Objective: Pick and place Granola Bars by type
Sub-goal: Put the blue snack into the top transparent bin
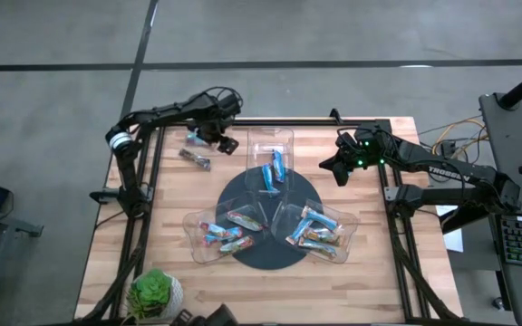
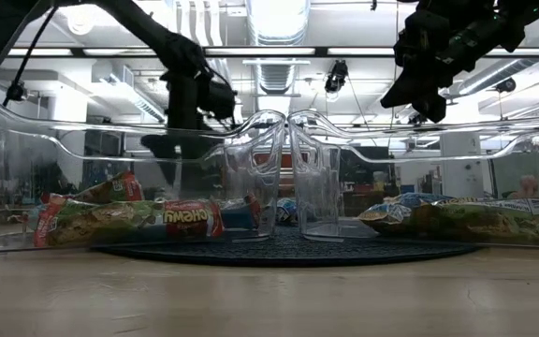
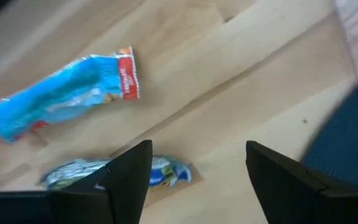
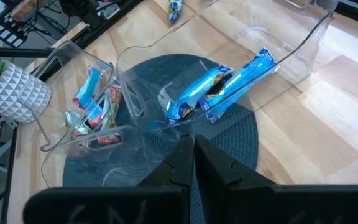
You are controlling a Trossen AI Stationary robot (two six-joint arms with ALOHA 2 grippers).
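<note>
Two loose granola bars lie flat on the wooden table at its far left: a bright blue one point(image 3: 61, 96) point(image 1: 195, 138) and a tan-and-blue one point(image 3: 160, 174) point(image 1: 196, 159), partly hidden behind one of my fingers. My left gripper point(image 3: 197, 149) point(image 1: 223, 140) hangs open above the table just beside them, pointing down, with only bare wood between its fingers. Other bars lie in three clear trays on a dark round mat point(image 1: 243, 186). My right gripper point(image 4: 193, 155) point(image 1: 338, 167) is shut, empty and raised off the table, right of the far tray point(image 1: 272, 154).
The far tray holds blue bars point(image 4: 222, 90). The near left tray point(image 1: 223, 234) and the near right tray point(image 1: 320, 231) hold mixed bars. A potted plant point(image 1: 155, 292) stands at the near left corner. Bare wood lies around the two loose bars.
</note>
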